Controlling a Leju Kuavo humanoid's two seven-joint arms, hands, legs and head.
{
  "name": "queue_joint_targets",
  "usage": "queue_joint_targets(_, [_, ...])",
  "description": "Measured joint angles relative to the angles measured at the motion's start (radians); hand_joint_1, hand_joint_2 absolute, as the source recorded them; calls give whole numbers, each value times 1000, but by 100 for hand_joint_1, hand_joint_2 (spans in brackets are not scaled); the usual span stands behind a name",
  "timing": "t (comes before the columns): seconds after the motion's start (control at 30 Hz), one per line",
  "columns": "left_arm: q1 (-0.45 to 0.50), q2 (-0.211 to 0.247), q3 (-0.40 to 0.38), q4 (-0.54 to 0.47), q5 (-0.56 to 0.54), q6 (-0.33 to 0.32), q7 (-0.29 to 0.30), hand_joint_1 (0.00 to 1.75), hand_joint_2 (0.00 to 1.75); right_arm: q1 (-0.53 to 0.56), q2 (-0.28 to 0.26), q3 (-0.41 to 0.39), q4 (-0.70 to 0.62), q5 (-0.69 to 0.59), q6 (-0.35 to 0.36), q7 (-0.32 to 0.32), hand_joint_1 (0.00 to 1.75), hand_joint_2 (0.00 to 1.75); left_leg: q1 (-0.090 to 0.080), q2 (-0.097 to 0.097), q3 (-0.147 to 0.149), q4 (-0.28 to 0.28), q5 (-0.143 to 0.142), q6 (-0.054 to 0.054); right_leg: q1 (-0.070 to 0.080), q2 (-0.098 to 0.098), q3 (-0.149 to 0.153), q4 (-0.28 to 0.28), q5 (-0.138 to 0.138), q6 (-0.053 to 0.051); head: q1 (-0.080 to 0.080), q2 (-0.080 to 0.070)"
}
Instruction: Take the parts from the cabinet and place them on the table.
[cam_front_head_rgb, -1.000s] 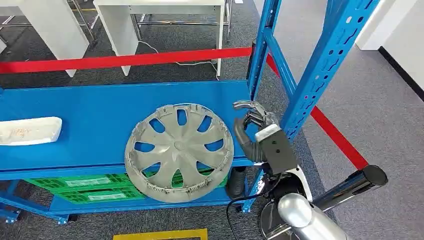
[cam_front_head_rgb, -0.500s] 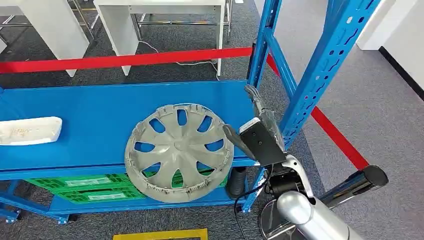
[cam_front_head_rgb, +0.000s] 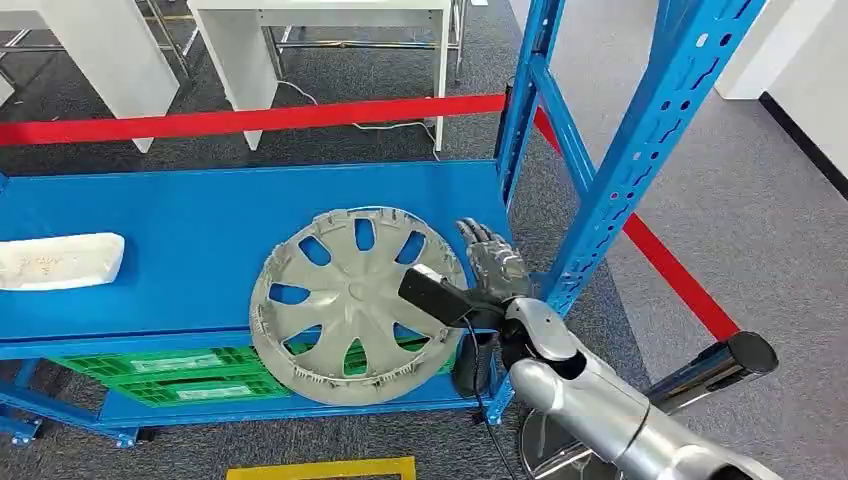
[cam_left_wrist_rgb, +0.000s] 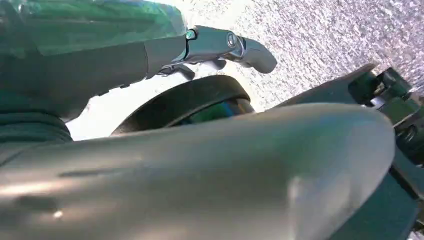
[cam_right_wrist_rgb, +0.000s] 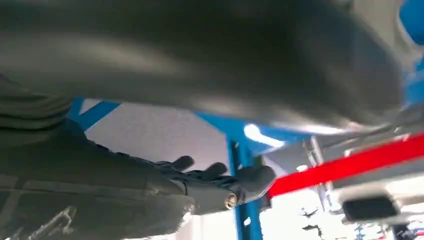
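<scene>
A grey plastic hubcap (cam_front_head_rgb: 355, 300) lies on the blue cabinet shelf (cam_front_head_rgb: 200, 215), overhanging its front edge. My right hand (cam_front_head_rgb: 478, 275) is at the hubcap's right rim, the dark block at its wrist over the rim and its fingers (cam_front_head_rgb: 492, 255) stretched out over the shelf beside it. The right wrist view has the dark fingers (cam_right_wrist_rgb: 215, 175) spread, with nothing between them and the thumb. A white flat part (cam_front_head_rgb: 60, 260) rests at the shelf's left end. In the left wrist view my left hand (cam_left_wrist_rgb: 215, 45) hangs over grey carpet with its fingers out and nothing in it.
A blue upright (cam_front_head_rgb: 640, 140) of the cabinet stands just right of my right hand. Green crates (cam_front_head_rgb: 180, 375) sit on the lower shelf. Red barrier tape (cam_front_head_rgb: 250, 120) runs behind the cabinet, with white tables (cam_front_head_rgb: 320, 40) beyond. A yellow floor mark (cam_front_head_rgb: 320, 467) lies in front.
My right hand has turned over and swung down and left from beside the upright to the hubcap's right rim. The hubcap and white part have not moved.
</scene>
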Motion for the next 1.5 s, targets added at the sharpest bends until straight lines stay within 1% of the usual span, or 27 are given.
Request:
queue_joint_targets(0.1, [-2, 0, -8, 0, -11, -10, 4, 0, 0, -23, 18, 37, 77, 21, 39, -2, 0, 0, 0, 0, 0, 0, 0, 0, 0, 0, 0, 0, -1, 1, 0, 0])
queue_joint_targets(0.23, [-3, -1, -15, 0, -19, -13, 6, 0, 0, -48, 50, 81, 171, 51, 64, -14, 0, 0, 0, 0, 0, 0, 0, 0, 0, 0, 0, 0, -1, 1, 0, 0])
queue_joint_targets(0.37, [-3, -1, -22, 0, -19, -20, 11, 0, 0, -62, 84, 111, 256, 70, 51, -51, 0, 0, 0, 0, 0, 0, 0, 0, 0, 0, 0, 0, -1, 1, 0, 0])
queue_joint_targets(0.53, [-3, -1, -32, 0, -23, -29, 16, 0, 0, -78, 114, 138, 320, 97, 37, -94, 0, 0, 0, 0, 0, 0, 0, 0, 0, 0, 0, 0, -1, 1, 0, 0])
queue_joint_targets(0.6, [-3, -1, -35, 0, -26, -31, 16, 0, 0, -83, 122, 149, 331, 110, 37, -114, 0, 0, 0, 0, 0, 0, 0, 0, 0, 0, 0, 0, -1, 1, 0, 0])
queue_joint_targets(0.77, [-3, -1, -37, 0, -30, -34, 16, 0, 0, -92, 140, 173, 350, 127, 37, -129, 0, 0, 0, 0, 1, 0, 0, 0, 0, 0, 0, 0, -1, 1, 0, 0])
queue_joint_targets(1.03, [-4, -1, -52, 0, -43, -44, 16, 0, 0, -109, 168, 223, 364, 192, 49, -168, 0, 0, 0, 0, 1, 0, 0, 0, 0, 0, 0, 0, -1, 1, 0, 0])
queue_joint_targets(1.33, [-4, -1, -61, 1, -43, -44, 12, 0, 0, -122, 177, 256, 370, 201, 58, -165, 0, 0, 0, 0, 1, 0, 0, 0, 0, 0, 0, 0, -1, 1, 0, 0])
queue_joint_targets(1.4, [-4, -1, -62, 2, -40, -42, 13, 0, 0, -125, 179, 264, 375, 204, 61, -158, 0, 0, 0, 0, 1, 0, 0, 0, 0, 0, 0, 0, -1, 1, 0, 0])
queue_joint_targets(1.5, [-4, -1, -62, 3, -31, -36, 13, 0, 0, -125, 179, 268, 379, 208, 68, -132, 0, 0, 0, 0, 1, 0, 0, 0, 0, 0, 0, 0, -1, 1, 0, 0])
